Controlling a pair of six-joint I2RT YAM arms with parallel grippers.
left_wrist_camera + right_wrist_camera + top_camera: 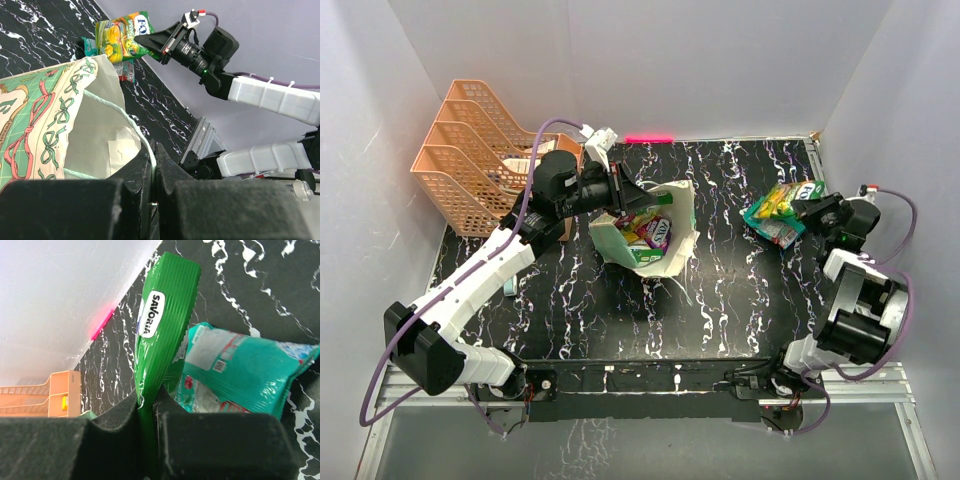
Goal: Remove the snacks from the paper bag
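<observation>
The paper bag (675, 215) lies open in the middle of the black marbled table, with several bright snacks (648, 231) inside. My left gripper (623, 197) is shut on the bag's string handle (142, 142), holding the mouth open; the bag's green-printed face (45, 125) shows in the left wrist view. My right gripper (807, 208) is shut on a green "Savoria" packet (160, 325) at the far right, over a pile of snacks (772, 215) lying on the table. A teal packet (240, 375) lies under it. The left wrist view shows the right gripper (144, 39) with a yellow-green packet (120, 37).
A peach mesh tray rack (470, 155) stands at the back left, close behind my left arm. White walls close in the table on the left, back and right. A pink strip (650, 138) lies at the back wall. A small pale object (510, 288) lies under my left forearm.
</observation>
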